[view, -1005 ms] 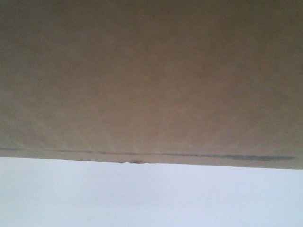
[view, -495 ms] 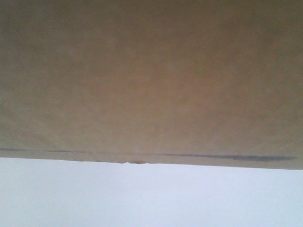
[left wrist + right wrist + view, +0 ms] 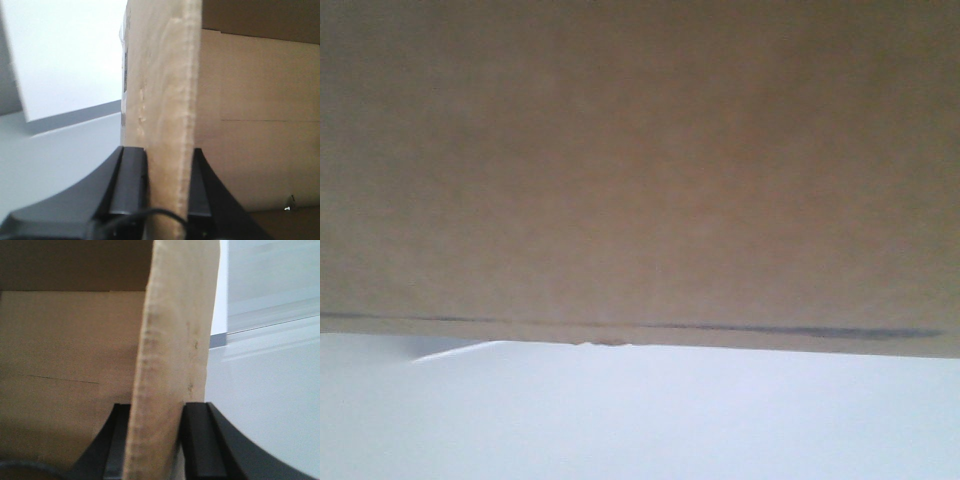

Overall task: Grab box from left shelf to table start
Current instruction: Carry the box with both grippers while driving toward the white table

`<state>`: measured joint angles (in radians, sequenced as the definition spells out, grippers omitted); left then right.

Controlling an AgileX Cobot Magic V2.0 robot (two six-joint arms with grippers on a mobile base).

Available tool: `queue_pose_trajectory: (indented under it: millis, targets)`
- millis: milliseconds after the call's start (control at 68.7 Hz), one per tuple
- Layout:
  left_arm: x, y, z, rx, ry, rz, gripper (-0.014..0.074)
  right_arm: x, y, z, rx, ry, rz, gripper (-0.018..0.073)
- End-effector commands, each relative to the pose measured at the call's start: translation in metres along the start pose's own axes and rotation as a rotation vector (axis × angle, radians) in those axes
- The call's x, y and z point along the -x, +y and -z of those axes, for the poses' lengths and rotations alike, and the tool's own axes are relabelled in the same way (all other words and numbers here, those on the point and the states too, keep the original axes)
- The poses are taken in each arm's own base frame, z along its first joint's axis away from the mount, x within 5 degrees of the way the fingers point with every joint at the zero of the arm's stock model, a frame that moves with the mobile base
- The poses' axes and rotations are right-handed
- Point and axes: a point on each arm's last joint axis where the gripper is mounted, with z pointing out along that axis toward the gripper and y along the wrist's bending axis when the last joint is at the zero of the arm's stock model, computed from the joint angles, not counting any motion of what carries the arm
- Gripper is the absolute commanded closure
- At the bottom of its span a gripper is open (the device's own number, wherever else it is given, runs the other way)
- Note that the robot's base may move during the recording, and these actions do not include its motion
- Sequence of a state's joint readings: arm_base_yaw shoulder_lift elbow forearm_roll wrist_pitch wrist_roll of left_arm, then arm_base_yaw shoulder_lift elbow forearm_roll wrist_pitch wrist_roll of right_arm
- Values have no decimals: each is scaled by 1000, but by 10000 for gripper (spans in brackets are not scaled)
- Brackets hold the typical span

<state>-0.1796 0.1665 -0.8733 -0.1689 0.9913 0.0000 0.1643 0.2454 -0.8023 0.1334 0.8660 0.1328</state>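
**Box carried above the floor.** One large plain brown corrugated cardboard box (image 3: 640,160) fills the front view above one smooth white surface (image 3: 720,420). Two pincers hold it. The left pincer (image 3: 168,162) pinches one upright side wall and the right pincer (image 3: 157,412) pinches the opposite wall, each with one black finger inside and one outside. New since half a second ago is a pale wedge (image 3: 460,350) under the box's lower left edge. The box is apparently still being carried through the room.
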Motion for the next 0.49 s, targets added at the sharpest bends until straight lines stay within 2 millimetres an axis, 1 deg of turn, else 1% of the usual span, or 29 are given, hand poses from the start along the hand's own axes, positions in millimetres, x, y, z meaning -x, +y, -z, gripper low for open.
queue_pose_trajectory:
  millis: [0,480]
  targets:
    - [25,-6,9,-63,-207,65,690,23,-1,5,-42,-185,63,501]
    - [24,-6,9,-65,-207,65,690,23,-1,5,-42,-185,63,501]
